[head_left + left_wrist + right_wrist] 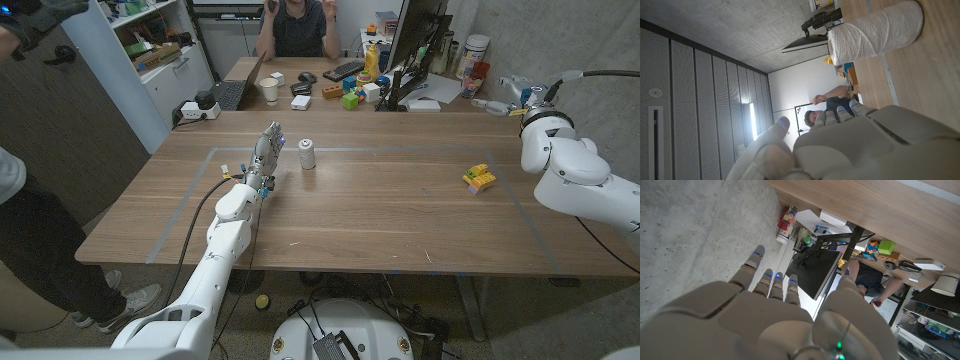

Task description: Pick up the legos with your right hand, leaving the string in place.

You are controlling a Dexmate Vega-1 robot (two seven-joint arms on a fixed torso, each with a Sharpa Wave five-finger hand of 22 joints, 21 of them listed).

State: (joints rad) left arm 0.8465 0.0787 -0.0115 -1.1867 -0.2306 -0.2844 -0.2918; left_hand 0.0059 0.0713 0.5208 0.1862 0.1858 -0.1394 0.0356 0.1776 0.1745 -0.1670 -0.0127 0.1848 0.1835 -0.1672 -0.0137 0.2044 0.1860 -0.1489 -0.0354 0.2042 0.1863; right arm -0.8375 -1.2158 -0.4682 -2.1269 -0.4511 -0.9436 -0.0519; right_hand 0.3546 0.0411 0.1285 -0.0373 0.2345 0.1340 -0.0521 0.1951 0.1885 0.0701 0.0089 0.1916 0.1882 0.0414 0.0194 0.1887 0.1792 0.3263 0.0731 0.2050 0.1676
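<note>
— Wooden table, pale tape lines marking a rectangle on it, a cluttered desk and a seated person behind. Where does the small block of yellow, green and orange lego bricks lie?

— On the table's right side, just inside the right-hand tape line. The clump is short; its longer side seems to run roughly along the table's width, tilted slightly toward the far right corner, though it is too small to be sure.

— And the robot's right hand?

— In the head view it is raised beyond the table's far right corner, well apart from the bricks, which lie nearer the robot than the fingers. The right wrist view shows its fingers stretched out side by side toward the desk and a dark monitor, thumb off to one side, nothing between them.

— The white spool of string?

— Upright near the table's middle, close to the far tape line, well left of the bricks.

— The left hand?

— It stands just beside the spool, to its left, not touching it. Its fingers reach up and away from the robot, extended and close together, holding nothing. In the left wrist view the spool's wound thread shows on that hand's palm side.
</note>
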